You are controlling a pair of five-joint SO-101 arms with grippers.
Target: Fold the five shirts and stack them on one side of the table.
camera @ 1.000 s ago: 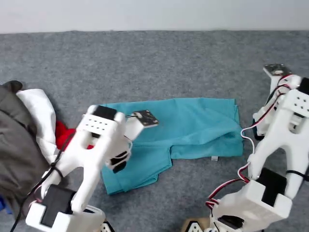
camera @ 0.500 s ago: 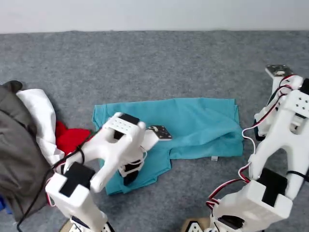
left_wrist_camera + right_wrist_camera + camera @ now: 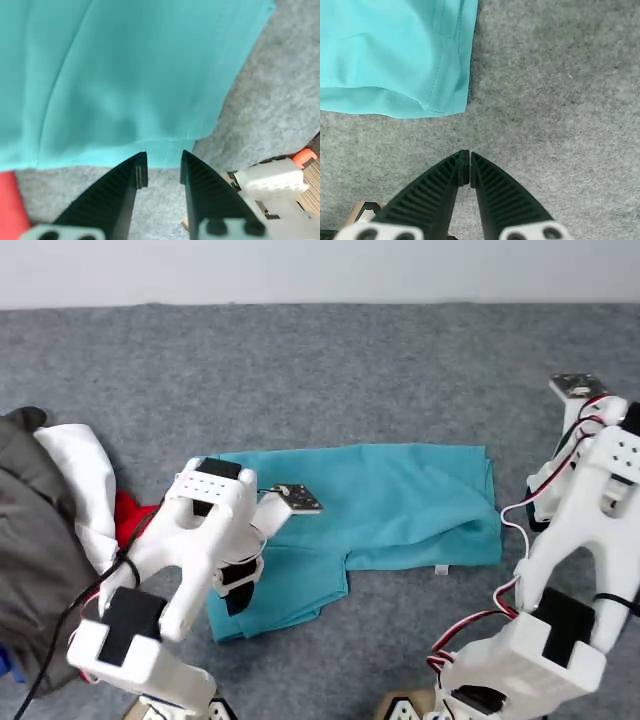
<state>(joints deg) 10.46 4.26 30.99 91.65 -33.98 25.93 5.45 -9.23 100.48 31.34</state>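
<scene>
A teal shirt (image 3: 400,500) lies spread across the middle of the grey table, its lower left part folded into a flap. My left gripper (image 3: 240,592) hovers over that flap. In the left wrist view it (image 3: 162,167) is open, with the fingertips just at the teal shirt's (image 3: 125,75) hem and nothing held between them. My right arm (image 3: 590,510) stands at the table's right side. Its gripper (image 3: 466,167) is shut over bare carpet, a short way off the teal shirt's (image 3: 390,50) corner.
A pile of shirts lies at the left edge: a grey one (image 3: 35,540), a white one (image 3: 85,475) and a red one (image 3: 130,520). The red cloth (image 3: 10,210) borders the teal hem. An arm base (image 3: 272,177) stands near the front edge.
My left arm swung right over the shirt's lower flap, then came back left to the flap's edge. The right arm has kept still.
</scene>
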